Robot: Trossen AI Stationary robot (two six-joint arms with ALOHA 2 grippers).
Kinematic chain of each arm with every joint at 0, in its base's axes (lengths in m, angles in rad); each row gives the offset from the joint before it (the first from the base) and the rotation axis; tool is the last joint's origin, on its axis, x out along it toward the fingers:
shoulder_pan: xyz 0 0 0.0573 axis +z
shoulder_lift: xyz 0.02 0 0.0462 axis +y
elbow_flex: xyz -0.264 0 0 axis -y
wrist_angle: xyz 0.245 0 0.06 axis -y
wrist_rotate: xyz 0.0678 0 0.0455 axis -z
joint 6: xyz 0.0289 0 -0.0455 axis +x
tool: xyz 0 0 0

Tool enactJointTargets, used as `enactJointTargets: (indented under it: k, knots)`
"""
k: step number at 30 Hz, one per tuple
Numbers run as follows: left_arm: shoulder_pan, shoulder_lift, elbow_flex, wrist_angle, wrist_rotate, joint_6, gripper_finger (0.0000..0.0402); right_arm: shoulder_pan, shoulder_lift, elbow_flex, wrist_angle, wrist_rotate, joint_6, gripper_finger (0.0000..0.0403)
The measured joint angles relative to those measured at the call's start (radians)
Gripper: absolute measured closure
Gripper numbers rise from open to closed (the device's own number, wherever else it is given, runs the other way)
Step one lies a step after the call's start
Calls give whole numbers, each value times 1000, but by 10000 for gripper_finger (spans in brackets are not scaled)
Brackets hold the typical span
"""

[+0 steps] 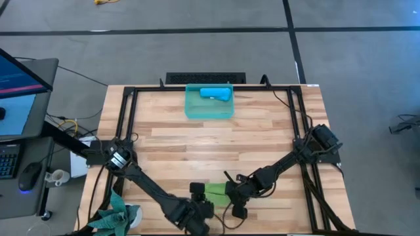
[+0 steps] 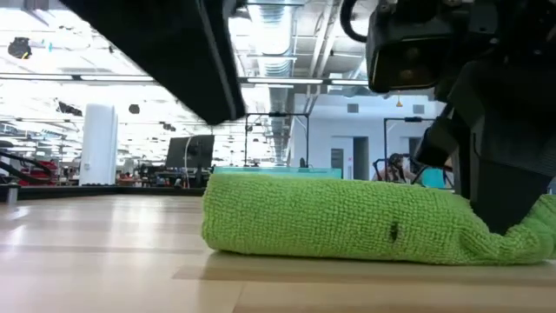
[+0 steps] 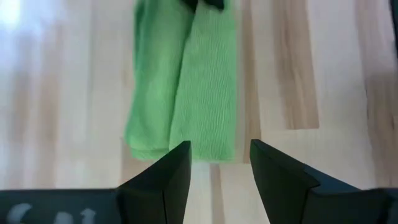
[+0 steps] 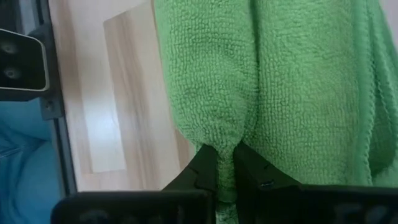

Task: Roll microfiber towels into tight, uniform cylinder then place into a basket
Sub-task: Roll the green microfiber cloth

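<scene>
Two towels are in play. One blue towel point(image 1: 215, 94) already lies rolled up inside the basket point(image 1: 190, 111), which sits at the far side of the bench point(image 1: 262, 131). The green towel point(image 1: 215, 191) lies folded into a long thick strip near the front edge of the bench, between the two arms.

The right pincer point(image 4: 225, 171) is clamped on one end of the green towel. Its two fingers are almost together, with a small bunch of cloth squeezed between them. It looks like it holds that end so the towel cannot slide away or come undone while it gets rolled.

The left pincer point(image 3: 219, 167) waits just past the other end of the green towel. Its fingers are apart and nothing is between them. They point along the strip, so this arm may be ready to pinch the loose end or push it.

From the low view the green towel point(image 2: 347, 222) lies flat on the wood like a fat soft log, but it does not look tight yet. One side still shows a loose fold. So the rolling is probably only partly done, and this towel still has to go into the basket next to the blue one.

A darker teal cloth point(image 1: 115, 213) lies at the front left corner, out of the way.
</scene>
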Motion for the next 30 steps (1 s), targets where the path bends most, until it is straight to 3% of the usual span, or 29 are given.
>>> enactJointTargets:
  k: [5,9,15,24,30]
  knots:
    - [-55,-2,-33,62,-170,104,244,-19,1,0,22,-33,0,363]
    - [-58,-2,-106,115,-185,114,244,-25,1,0,23,-33,0,363]
    - [-24,-2,-188,279,-129,198,244,-26,1,0,20,-26,-7,363]
    - [53,-3,-192,252,2,230,244,-13,1,1,20,-12,-11,363]
    - [102,-11,-263,328,109,229,244,7,1,1,20,0,-14,363]
